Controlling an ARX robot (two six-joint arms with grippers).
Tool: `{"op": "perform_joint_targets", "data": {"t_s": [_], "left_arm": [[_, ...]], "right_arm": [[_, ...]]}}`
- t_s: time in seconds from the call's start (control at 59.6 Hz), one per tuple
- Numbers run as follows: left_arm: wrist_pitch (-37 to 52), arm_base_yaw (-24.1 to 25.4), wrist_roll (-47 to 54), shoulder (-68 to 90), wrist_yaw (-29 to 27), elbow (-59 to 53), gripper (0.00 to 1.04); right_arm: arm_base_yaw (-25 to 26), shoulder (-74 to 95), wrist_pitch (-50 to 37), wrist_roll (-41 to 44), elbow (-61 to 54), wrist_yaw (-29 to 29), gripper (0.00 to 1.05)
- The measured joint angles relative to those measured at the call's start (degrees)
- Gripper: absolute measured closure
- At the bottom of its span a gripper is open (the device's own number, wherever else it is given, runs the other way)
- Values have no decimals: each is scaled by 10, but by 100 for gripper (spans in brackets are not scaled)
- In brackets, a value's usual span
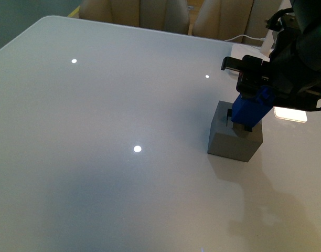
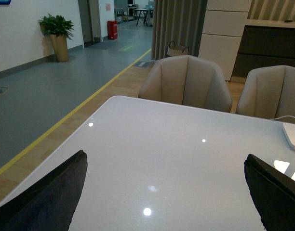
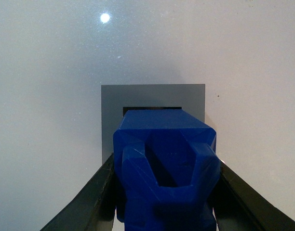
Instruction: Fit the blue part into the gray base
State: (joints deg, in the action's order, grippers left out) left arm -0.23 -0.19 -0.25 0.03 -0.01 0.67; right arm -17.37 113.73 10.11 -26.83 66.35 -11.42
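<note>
Blue part point(image 1: 250, 111) is held clamped in right gripper point(image 3: 167, 207), long axis near upright with a slight tilt. Its lower end is set at the square hole of gray base point(image 1: 231, 143), directly beneath. Depth of entry cannot be told. Nothing else is seen in the hole. Base is stood on table point(image 1: 97, 157). Left gripper point(image 2: 165, 161) is spread wide with nothing held.

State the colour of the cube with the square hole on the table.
The matte gray cube base is plain gray, unpatterned; clearest in the right wrist view.
</note>
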Motion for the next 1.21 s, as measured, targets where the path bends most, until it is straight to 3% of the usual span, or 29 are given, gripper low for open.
{"op": "perform_joint_targets", "data": {"t_s": [0.99, 1.208], "left_arm": [[0, 0, 0, 0, 0, 0, 7], [0, 0, 0, 0, 0, 0, 7]], "right_arm": [[-2, 25, 28, -1, 16, 1, 59], [-4, 30, 23, 3, 16, 5, 19]]}}
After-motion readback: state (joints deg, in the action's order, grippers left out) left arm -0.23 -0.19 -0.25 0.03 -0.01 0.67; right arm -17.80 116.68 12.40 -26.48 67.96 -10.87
